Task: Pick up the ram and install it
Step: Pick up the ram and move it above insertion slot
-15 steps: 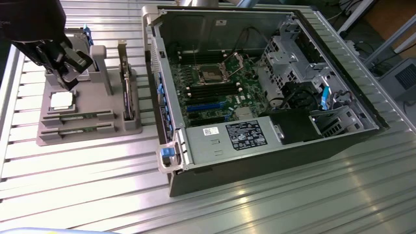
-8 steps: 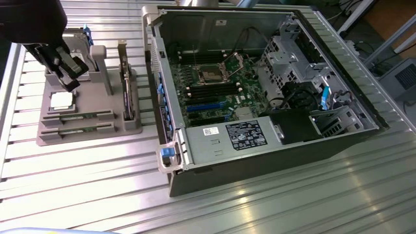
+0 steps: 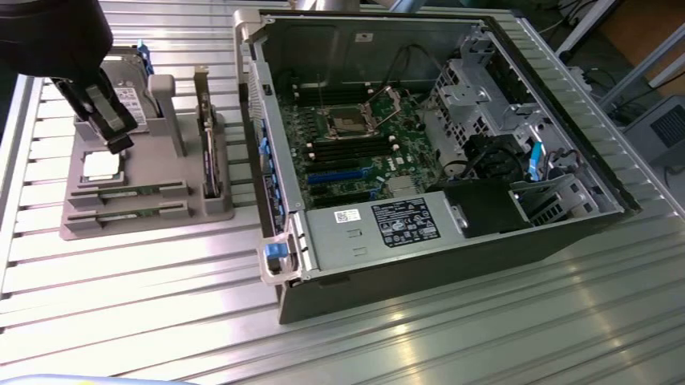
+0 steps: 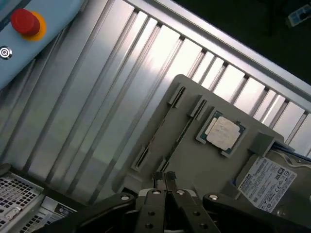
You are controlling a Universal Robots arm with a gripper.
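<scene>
Two ram sticks [image 3: 127, 194] stand on edge in the slots of a grey holder [image 3: 160, 224] at the exterior view's left. In the wrist view they appear as thin dark strips, the ram [image 4: 160, 127] running along the holder [image 4: 214, 97]. My gripper [image 3: 117, 146] hangs above the holder, over the square silver processor chip [image 3: 102, 165] and just short of the ram. Its fingers [image 4: 158, 180] are pressed together with nothing between them. The wrist view also takes in the processor chip [image 4: 221, 132].
An open computer case [image 3: 450, 241] lies at the exterior view's right, motherboard [image 3: 354, 152] exposed. On the holder sit an upright dark card [image 3: 208, 144] and a labelled hard drive [image 4: 266, 182]. A red emergency button [image 4: 24, 22] is on a blue box beside the ribbed metal table [image 3: 160, 305].
</scene>
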